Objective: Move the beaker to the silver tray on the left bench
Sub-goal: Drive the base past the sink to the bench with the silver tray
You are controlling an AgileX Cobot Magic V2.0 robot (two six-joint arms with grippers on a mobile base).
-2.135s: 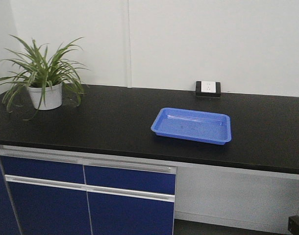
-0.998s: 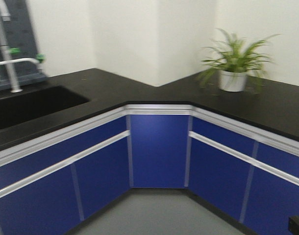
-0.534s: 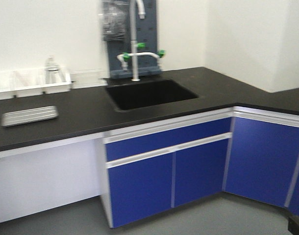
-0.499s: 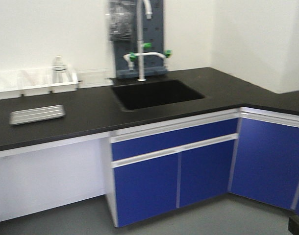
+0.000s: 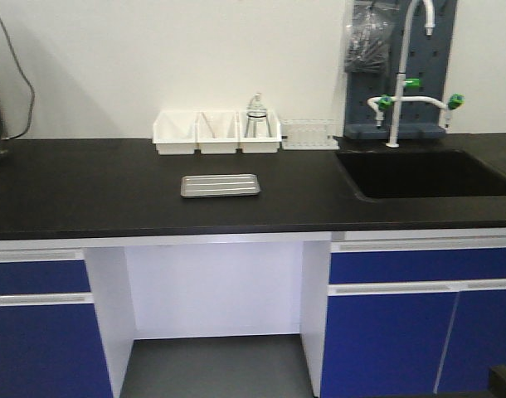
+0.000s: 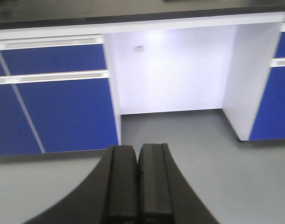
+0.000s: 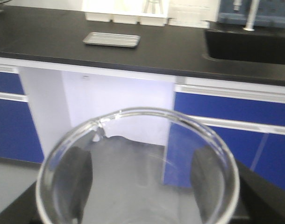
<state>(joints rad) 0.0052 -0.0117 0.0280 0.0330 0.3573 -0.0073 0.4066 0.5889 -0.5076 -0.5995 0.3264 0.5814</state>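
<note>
Only the right wrist view shows the beaker (image 7: 138, 163): its clear round rim fills the lower frame, clamped between the 2 dark fingers (image 7: 79, 182) of the right gripper (image 7: 142, 186), off the bench and in front of it. Beyond it, the silver tray (image 7: 111, 39) lies flat on the left bench (image 7: 49, 32). The front view adds 3 white bins (image 5: 216, 133) behind the tray (image 5: 221, 185) and a black sink (image 5: 427, 172) to its right. The left wrist view shows the left gripper (image 6: 138, 182) pressed closed on nothing, over grey floor and blue cabinet doors (image 6: 53, 112).
</note>
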